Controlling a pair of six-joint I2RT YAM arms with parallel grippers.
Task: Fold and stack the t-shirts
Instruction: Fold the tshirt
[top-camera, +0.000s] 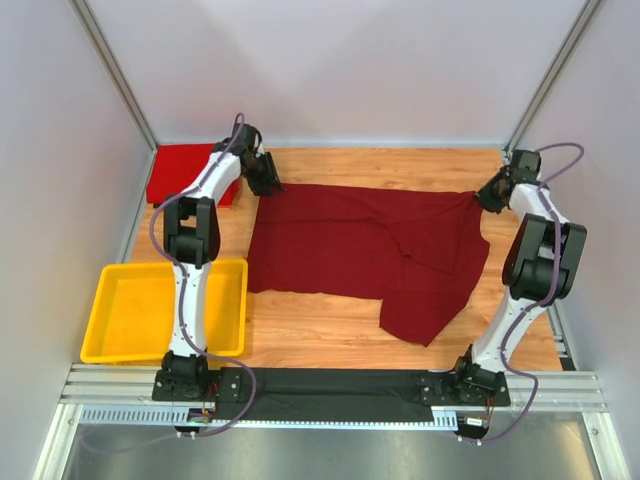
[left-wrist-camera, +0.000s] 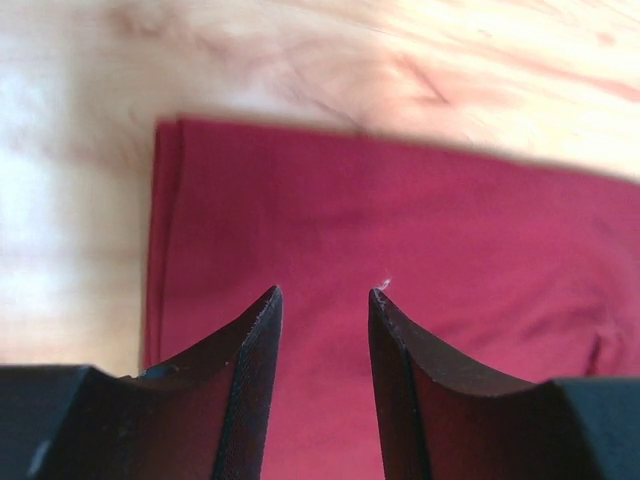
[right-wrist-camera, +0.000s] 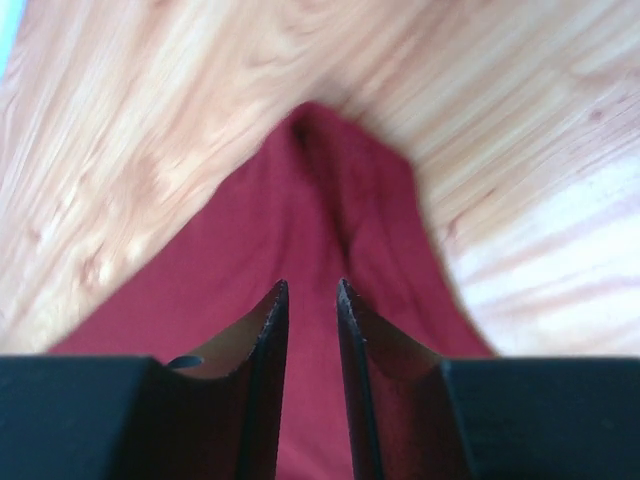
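Spread t-shirt (top-camera: 360, 245) lies centre; folded t-shirt (top-camera: 180, 175) (seemingly) behind the left tray (top-camera: 140, 310).

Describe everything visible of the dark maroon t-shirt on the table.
The dark maroon t-shirt is soft plain cloth, lying spread out across the middle of the wooden table. It is mostly flat, with creases near its centre and one portion jutting toward the near right. Its far right corner is drawn to a bunched point. The left jaws and right jaws hang open over its far corners, gripping nothing.

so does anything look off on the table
The dark maroon t-shirt lies askew: its right side juts toward the near edge as a crooked flap, with wrinkles at mid-cloth. Nothing spilled or damaged.
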